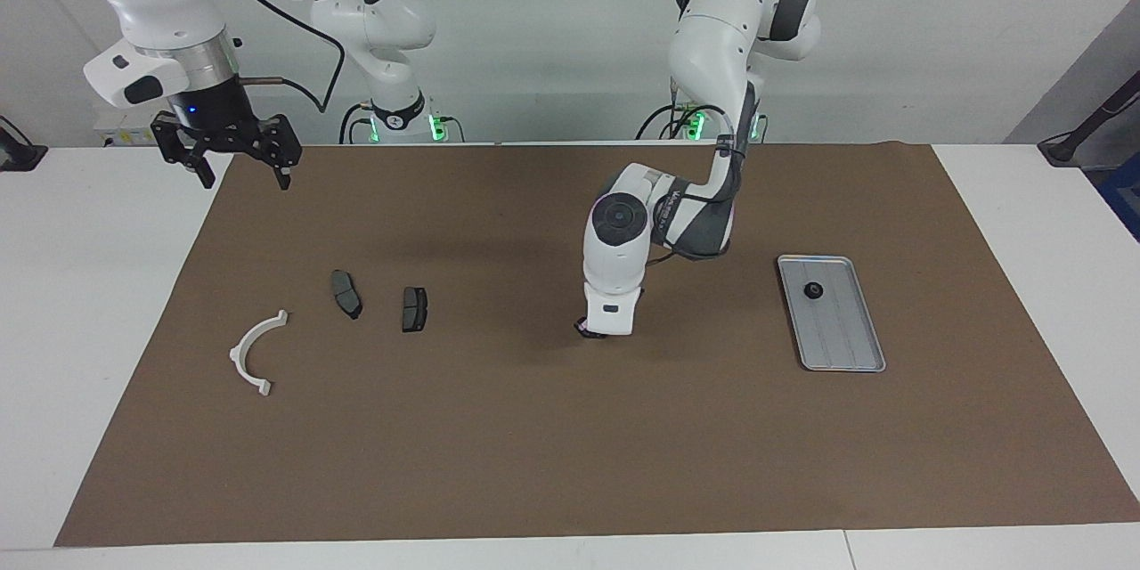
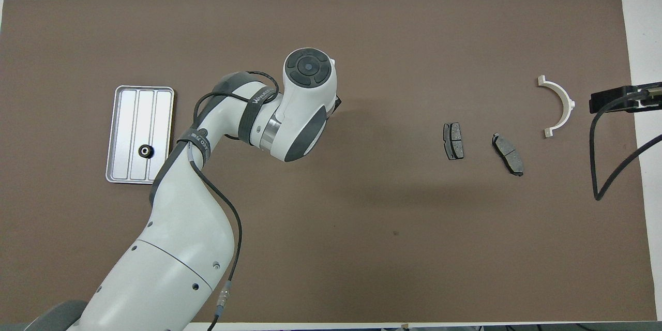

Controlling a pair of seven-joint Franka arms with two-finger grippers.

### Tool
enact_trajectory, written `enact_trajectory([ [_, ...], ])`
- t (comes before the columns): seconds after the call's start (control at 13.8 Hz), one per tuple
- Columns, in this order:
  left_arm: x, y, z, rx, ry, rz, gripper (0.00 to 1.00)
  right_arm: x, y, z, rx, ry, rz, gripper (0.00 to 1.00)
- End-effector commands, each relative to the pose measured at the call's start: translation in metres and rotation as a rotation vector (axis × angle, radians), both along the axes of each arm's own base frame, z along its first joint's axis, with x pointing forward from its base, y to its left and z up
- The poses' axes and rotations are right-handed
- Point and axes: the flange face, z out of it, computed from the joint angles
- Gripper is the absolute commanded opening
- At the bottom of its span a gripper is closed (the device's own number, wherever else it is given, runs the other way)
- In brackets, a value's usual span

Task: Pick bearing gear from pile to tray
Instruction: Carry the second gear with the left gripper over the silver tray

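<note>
While the left gripper sits low at the middle of the brown mat in the facing view, its fingertips are a little apart, and whatever may be between them is hidden under the wrist. There is lettering on the dark band of that arm's forearm, too small to read here. The right gripper hangs high over the mat's corner at the right arm's end, on the robots' edge, its fingers spread wide and empty. The tray, silver-grey with rounded corners and lengthwise ridges, lies toward the left arm's end of the mat. One gear, a small black round piece, sits in it near the rim closest to the robots. Toward the right arm's end lie two dark brake pads, side by side but apart, and a white curved bracket closer to that end's edge.

Over to the overhead view: the left arm covers its own gripper, only a dark sliver showing beside the wrist. The band's lettering is clearer here but I cannot make it out with certainty. The tray shows three ridged lanes, and the gear, toothed at its rim with a pale centre, rests in the middle lane at the robots' end. The brake pads and bracket lie flat. The right gripper just pokes in at the mat's edge.
</note>
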Motion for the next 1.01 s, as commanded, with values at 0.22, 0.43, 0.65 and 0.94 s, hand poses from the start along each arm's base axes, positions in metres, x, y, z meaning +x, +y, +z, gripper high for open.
enact_trajectory([
  [0.22, 0.029, 0.141, 0.041, 0.01, 0.073, -0.058, 0.0, -0.001, 0.002, 0.004, 0.054, 0.028, 0.015, 1.0],
  [0.43, 0.042, 0.239, 0.048, -0.015, 0.095, -0.138, 0.0, -0.007, 0.003, 0.002, 0.064, 0.082, 0.012, 1.0],
  [0.65, 0.045, 0.309, 0.039, -0.039, 0.091, -0.23, 0.0, -0.008, 0.002, 0.002, 0.082, 0.089, 0.007, 1.0],
  [0.94, 0.049, 0.353, 0.031, -0.046, 0.054, -0.27, 0.0, -0.007, 0.007, 0.002, 0.112, 0.087, 0.01, 1.0],
])
